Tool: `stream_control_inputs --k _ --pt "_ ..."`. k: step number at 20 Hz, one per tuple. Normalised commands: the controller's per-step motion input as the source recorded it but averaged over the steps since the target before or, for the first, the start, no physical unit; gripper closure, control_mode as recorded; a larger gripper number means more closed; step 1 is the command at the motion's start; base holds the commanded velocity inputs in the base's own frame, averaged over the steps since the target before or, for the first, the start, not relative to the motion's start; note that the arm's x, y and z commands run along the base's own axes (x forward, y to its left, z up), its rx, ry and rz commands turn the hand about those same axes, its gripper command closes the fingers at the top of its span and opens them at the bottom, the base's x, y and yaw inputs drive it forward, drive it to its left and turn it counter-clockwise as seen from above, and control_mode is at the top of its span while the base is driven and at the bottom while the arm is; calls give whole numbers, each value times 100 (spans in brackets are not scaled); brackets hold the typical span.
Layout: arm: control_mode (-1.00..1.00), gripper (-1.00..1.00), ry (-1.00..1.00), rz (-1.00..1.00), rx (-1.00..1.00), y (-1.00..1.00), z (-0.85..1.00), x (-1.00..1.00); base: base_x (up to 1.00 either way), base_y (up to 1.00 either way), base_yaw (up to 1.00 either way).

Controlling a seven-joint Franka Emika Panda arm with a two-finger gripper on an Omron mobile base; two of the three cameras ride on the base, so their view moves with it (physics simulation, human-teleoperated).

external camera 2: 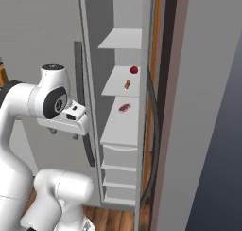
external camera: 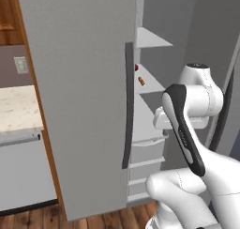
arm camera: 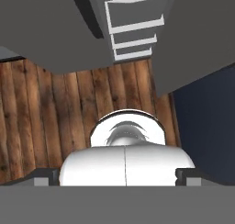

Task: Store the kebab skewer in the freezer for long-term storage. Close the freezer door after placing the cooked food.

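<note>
While the freezer door (external camera: 79, 96) half hides the shelves, kebab skewer (external camera 2: 126, 84) shows.

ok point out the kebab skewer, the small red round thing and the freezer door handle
kebab skewer (external camera 2: 127, 84), right base view, middle of the stick
red round thing (external camera 2: 134, 70), right base view, its centre
freezer door handle (external camera: 128, 106), left base view, mid-length of the dark bar
</note>
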Motion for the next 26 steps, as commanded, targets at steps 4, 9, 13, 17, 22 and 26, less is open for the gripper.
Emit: stream_control_inputs --k 4,9,13,17,22,26 --pt "100 -100 0 0 0 0 0 0 -26 -31 14" --pt "100 -100 0 0 0 0 0 0 -16 -36 8" --pt "100 -100 0 0 0 0 0 0 -16 -34 0" --pt "100 -100 0 0 0 0 0 0 -11 -11 0" --pt "100 -100 0 0 0 0 0 0 -9 0 -5" --pt "100 -100 0 0 0 0 0 0 -16 0 -20"
